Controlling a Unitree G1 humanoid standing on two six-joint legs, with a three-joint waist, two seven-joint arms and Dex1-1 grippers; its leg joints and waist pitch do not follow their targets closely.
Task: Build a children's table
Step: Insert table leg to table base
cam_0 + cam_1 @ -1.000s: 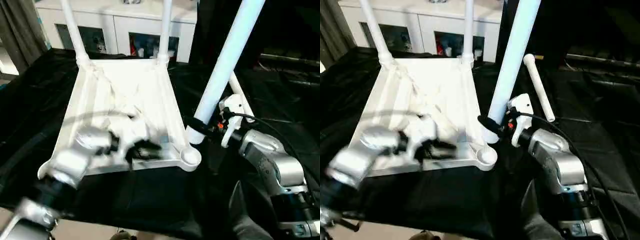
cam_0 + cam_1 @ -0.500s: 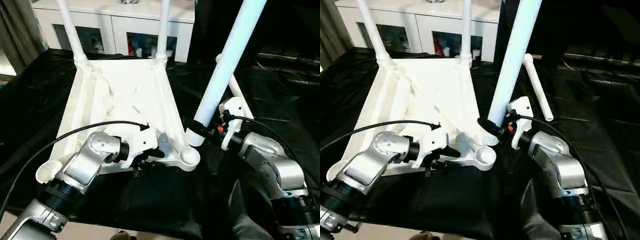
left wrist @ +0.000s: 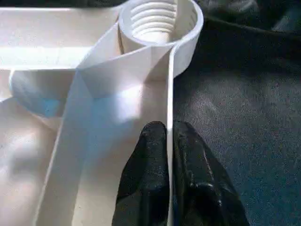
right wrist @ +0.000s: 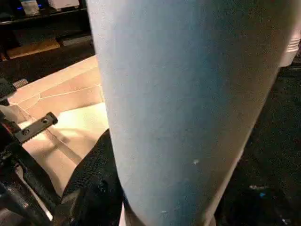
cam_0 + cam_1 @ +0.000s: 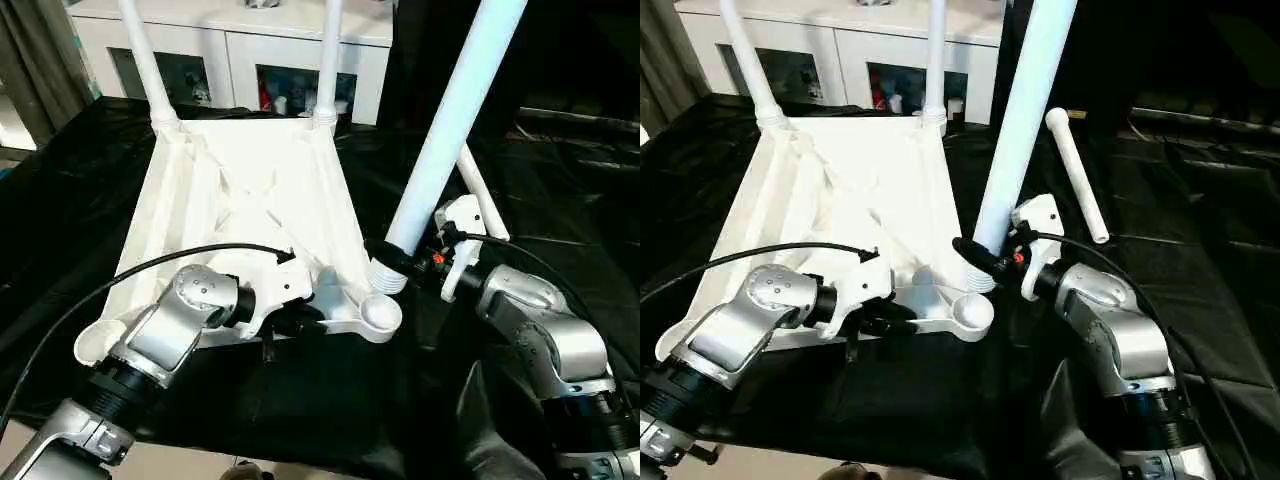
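Now that the left hand (image 3: 167, 141) has closed from a loose stance onto the near rim of the children's table top (image 5: 250, 190), the inverted top is braced; the empty near-right socket (image 5: 380, 312) can take its leg, by my reading. The top lies ribbed side up on the black-draped counter (image 5: 60, 200), its long axis running away from the robot, two far legs (image 5: 145, 60) fitted and upright. The right hand (image 5: 985, 255) grips the third leg (image 5: 450, 120), threaded end down just beside that socket, shaft leaning up and rightward; a fourth leg (image 5: 1080, 175) lies beyond.
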